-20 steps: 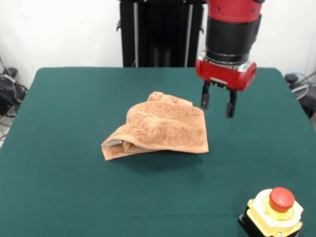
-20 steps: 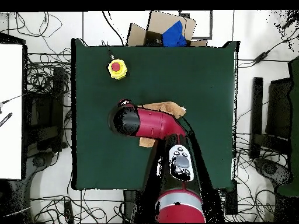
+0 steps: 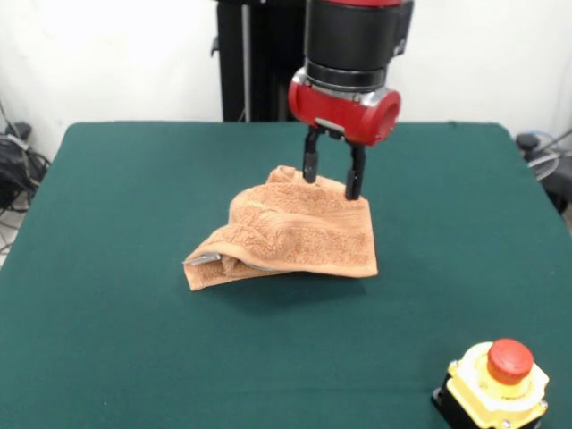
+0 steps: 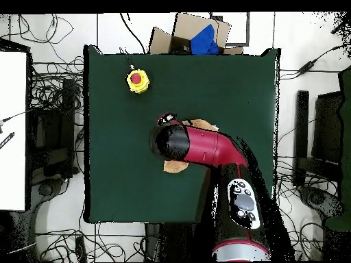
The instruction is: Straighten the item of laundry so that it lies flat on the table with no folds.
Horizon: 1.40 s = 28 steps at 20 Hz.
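In the overhead view the arm covered most of the towel; only slivers showed at its edges, and the gripper itself was hidden beneath the wrist. In the front view the arm was cut off by the top edge, and the button box by the bottom edge. The towel's folds hid its underside, and the tag was too small to read.

No lettering, brand, number or sign can be read anywhere; the small white-grey tag on the crumpled orange-tan terry towel looks blank.
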Each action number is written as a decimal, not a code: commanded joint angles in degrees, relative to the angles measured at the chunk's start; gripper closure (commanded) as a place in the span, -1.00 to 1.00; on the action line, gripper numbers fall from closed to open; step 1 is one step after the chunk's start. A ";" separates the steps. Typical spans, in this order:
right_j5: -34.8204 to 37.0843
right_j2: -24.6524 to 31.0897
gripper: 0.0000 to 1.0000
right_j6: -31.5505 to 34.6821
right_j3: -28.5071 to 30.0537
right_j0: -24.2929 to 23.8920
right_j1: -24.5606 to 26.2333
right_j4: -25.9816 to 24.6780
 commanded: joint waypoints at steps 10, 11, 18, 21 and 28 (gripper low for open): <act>7.31 0.81 -1.00 -5.14 -4.01 -4.64 3.53 -8.02; 7.44 0.75 -1.00 -5.46 -4.17 -5.01 3.43 -8.49; 7.06 1.95 -1.00 -5.14 -4.36 -6.66 3.80 -10.34; 5.89 2.09 -1.00 -4.25 -4.93 -6.78 4.87 -11.13; 2.98 3.13 -1.00 -3.37 -6.21 -7.86 7.94 -12.44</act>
